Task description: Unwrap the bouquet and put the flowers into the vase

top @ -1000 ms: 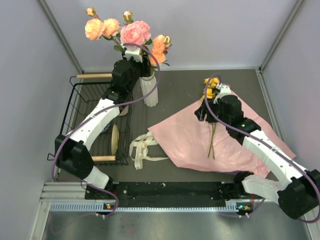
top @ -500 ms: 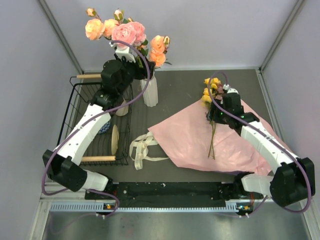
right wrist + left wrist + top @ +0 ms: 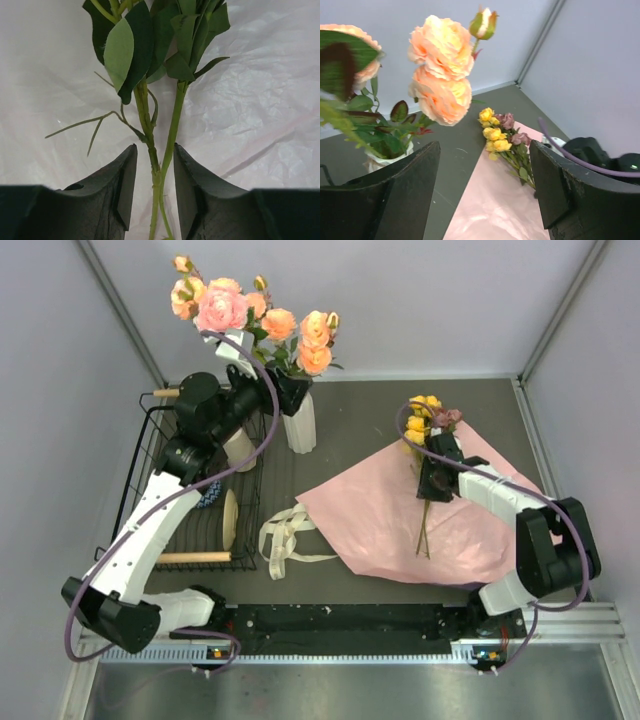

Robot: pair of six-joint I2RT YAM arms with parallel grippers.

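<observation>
Two six-joint arms, left arm and right arm: white moulded link shells between rounded black joint housings, on black bases. One purple cable per arm, looping loose from base to wrist. Gripper fingers are matt black, broad and thick, with curved inner faces.

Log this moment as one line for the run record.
left gripper open, empty, by vase | right gripper astride two stems on pink paper, grip unconfirmed | peach roses in vase, yellow flowers not yet
</observation>
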